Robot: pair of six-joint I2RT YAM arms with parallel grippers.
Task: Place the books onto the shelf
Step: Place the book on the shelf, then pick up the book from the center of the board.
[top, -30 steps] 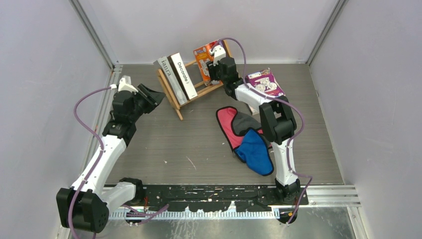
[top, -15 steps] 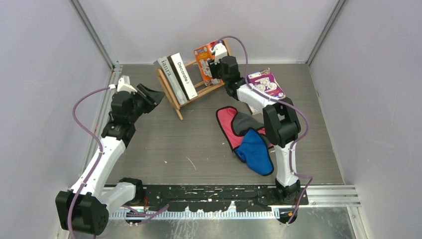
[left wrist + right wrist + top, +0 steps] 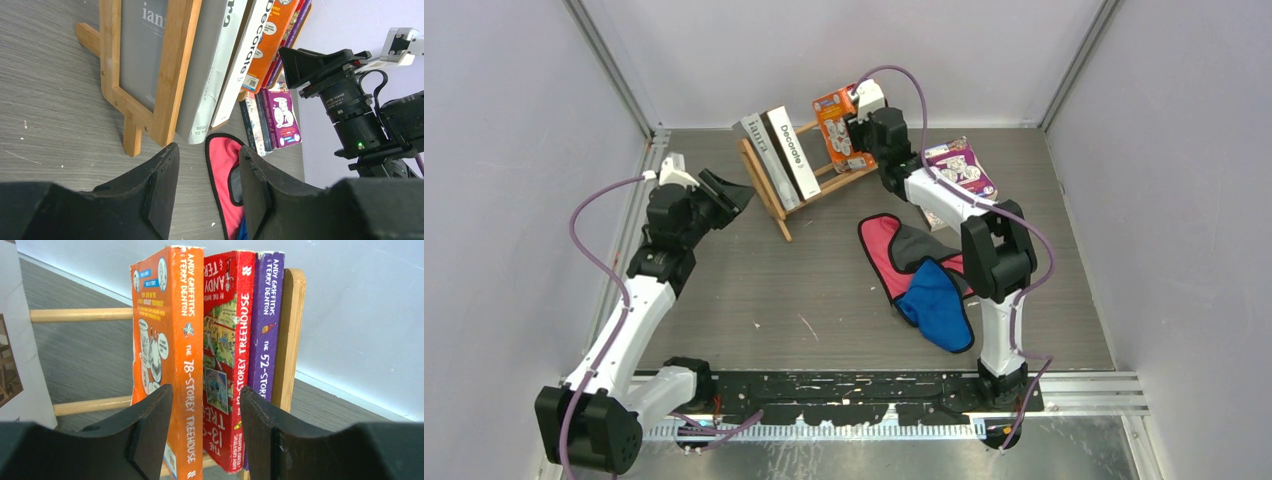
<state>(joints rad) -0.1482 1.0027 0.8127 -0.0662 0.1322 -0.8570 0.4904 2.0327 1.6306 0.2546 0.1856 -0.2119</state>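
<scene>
The light-wood shelf (image 3: 844,178) stands at the back of the table. A grey book (image 3: 757,140) and the white "Decorate" book (image 3: 792,150) lean at its left end. At its right end stand an orange book (image 3: 170,340), a red one (image 3: 227,340) and a purple one (image 3: 267,315) against the end piece (image 3: 290,330). My right gripper (image 3: 206,400) faces their spines, open and holding nothing. A stack of books (image 3: 959,165), purple on top, lies flat to the right. My left gripper (image 3: 207,155) hovers open and empty left of the shelf (image 3: 172,75).
Red, grey and blue cloth pieces (image 3: 919,270) lie overlapped in front of the shelf, by the right arm's elbow. Grey walls close in the back and both sides. The red cloth (image 3: 225,175) shows between my left fingers.
The right arm has shifted slightly toward the back wall beside the orange book. The books, the shelf and the left arm have not moved.
</scene>
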